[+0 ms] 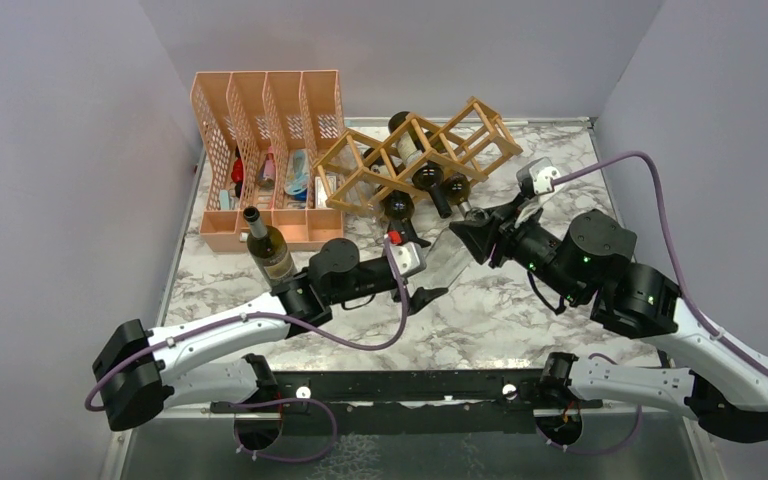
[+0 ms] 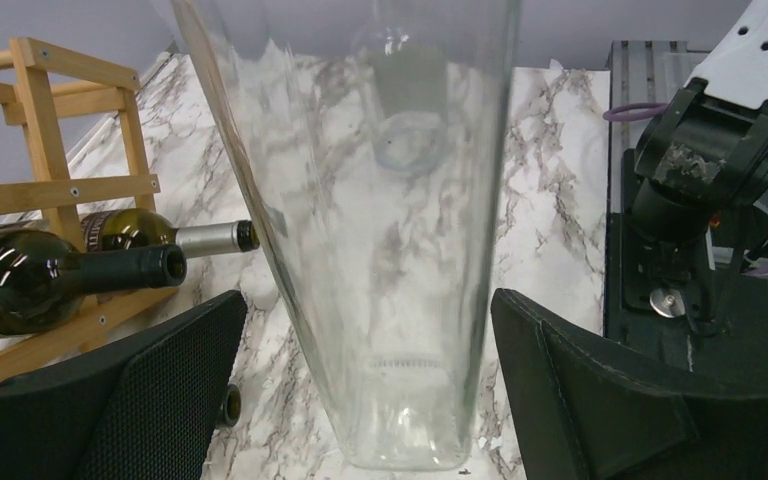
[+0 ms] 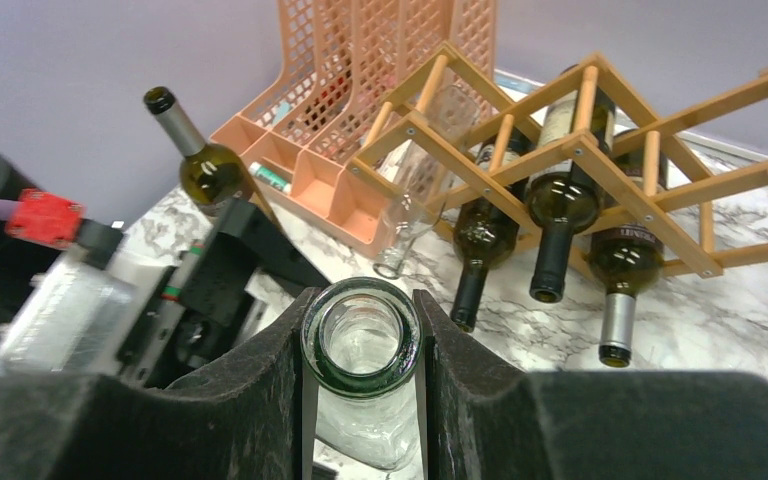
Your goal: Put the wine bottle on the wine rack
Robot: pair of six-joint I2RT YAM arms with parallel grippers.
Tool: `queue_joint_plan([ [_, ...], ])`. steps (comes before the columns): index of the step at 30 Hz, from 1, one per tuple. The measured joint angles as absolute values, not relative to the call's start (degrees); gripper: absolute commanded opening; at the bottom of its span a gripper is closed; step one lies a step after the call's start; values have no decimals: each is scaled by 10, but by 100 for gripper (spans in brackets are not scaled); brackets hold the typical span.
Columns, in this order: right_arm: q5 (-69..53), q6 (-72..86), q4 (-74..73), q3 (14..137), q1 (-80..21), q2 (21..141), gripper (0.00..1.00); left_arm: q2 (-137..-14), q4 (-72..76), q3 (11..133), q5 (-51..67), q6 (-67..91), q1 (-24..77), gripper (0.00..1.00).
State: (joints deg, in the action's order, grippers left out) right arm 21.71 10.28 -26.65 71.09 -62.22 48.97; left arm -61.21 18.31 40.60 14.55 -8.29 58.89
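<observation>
A clear glass wine bottle (image 1: 447, 258) hangs slanted above the marble table between my two grippers. My right gripper (image 3: 360, 345) is shut on its neck just below the green-tinted mouth (image 3: 361, 312). My left gripper (image 2: 368, 310) is open, with its black pads standing apart on either side of the bottle's lower body (image 2: 390, 220), gaps showing on both sides. The wooden lattice wine rack (image 1: 460, 135) stands at the back, centre-right, with three dark bottles (image 3: 560, 190) and a clear one (image 3: 415, 195) lying in its cells.
An orange perforated file organiser (image 1: 265, 150) stands at the back left. A green wine bottle (image 1: 268, 245) stands upright next to the left arm's forearm. Grey walls close in on the table's left, back and right.
</observation>
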Motion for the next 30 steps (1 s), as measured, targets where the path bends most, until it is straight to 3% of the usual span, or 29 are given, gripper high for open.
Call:
queue_joint_plan([
  [3, 194, 98, -267, 711, -622, 485, 1, -638, 199, 406, 144, -92, 589, 92],
  [7, 181, 89, -267, 711, -622, 475, 1, -660, 228, 406, 138, -102, 589, 66],
  [11, 181, 75, -267, 711, -622, 462, 1, -667, 248, 406, 141, -114, 593, 31],
  [12, 181, 73, -270, 711, -622, 458, 4, -669, 255, 406, 140, -116, 592, 22],
  [14, 181, 70, -276, 711, -622, 451, 25, -672, 262, 407, 140, -131, 592, 1],
  [16, 181, 70, -288, 711, -622, 446, 50, -680, 270, 408, 141, -147, 593, 0],
  [19, 181, 88, -311, 711, -622, 439, 66, -691, 270, 411, 138, -196, 592, 0],
  [23, 181, 110, -349, 714, -622, 428, 72, -702, 264, 415, 131, -293, 590, 0],
  [30, 181, 131, -404, 744, -622, 408, 73, -702, 260, 438, 116, -495, 589, 0],
])
